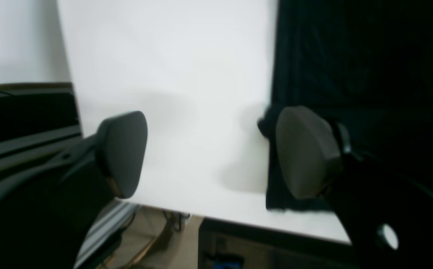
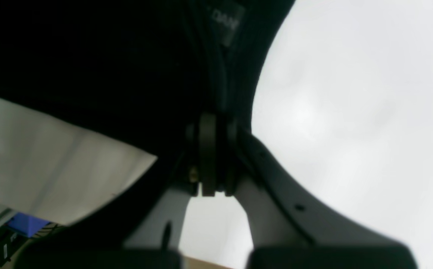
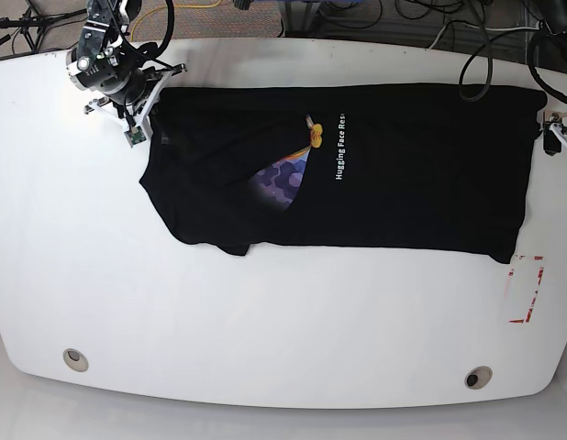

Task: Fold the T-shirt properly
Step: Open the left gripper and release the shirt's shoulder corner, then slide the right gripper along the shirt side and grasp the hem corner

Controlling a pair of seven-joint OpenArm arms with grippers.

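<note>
Shirt: the large black cloth T-shirt (image 3: 384, 165) lies spread on the white oval table (image 3: 265, 312).
Right fingers (image 2: 212, 157): clamped on its edge.
Left fingers (image 1: 310, 149): apart, at the hem corner.
Risk: one-sided pull could skew the fold.

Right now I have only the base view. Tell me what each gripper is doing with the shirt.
Observer: The right gripper is shut, with the T-shirt's black cloth pinched at its fingertips.
Operator: Now the left one.
Observer: The left gripper is open. Bare table shows between its pads, and the shirt's edge lies by one pad.
Operator: Report what lies near the right grip.
Observer: A label with white lettering shows on the cloth beyond the fingertips.
</note>
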